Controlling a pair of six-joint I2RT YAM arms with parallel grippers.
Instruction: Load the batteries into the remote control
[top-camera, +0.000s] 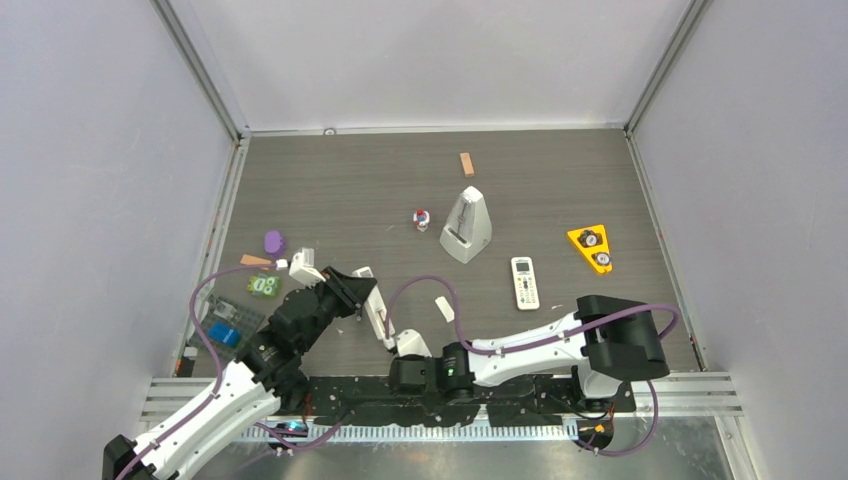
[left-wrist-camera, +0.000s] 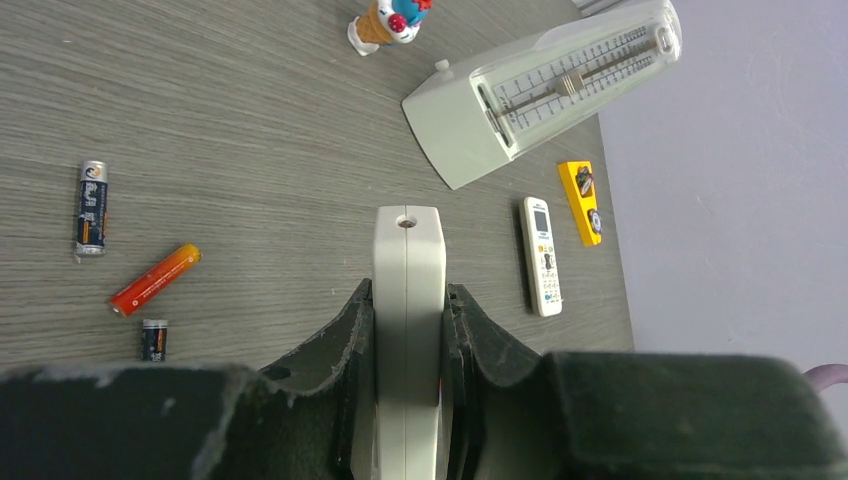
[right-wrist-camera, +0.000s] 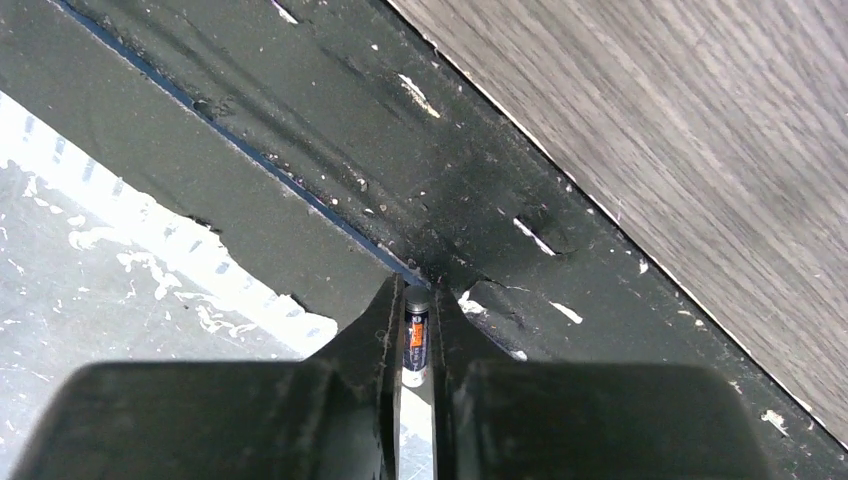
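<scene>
Left jaws clamp the light, stiff-looking remote control (left-wrist-camera: 408, 250) by its long edges, right jaws pinch one tiny, likely slippery battery (right-wrist-camera: 416, 338)

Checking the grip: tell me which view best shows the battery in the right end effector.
Right wrist view: the battery sits gripped in the right end effector, with its dark label and orange band clear. Top external view does not show it. Left wrist view shows only other batteries lying on the table.

No legible text: print on battery (left-wrist-camera: 91, 208), metronome (left-wrist-camera: 540, 95) scale, small remote (left-wrist-camera: 541, 256) too small to read.
</scene>
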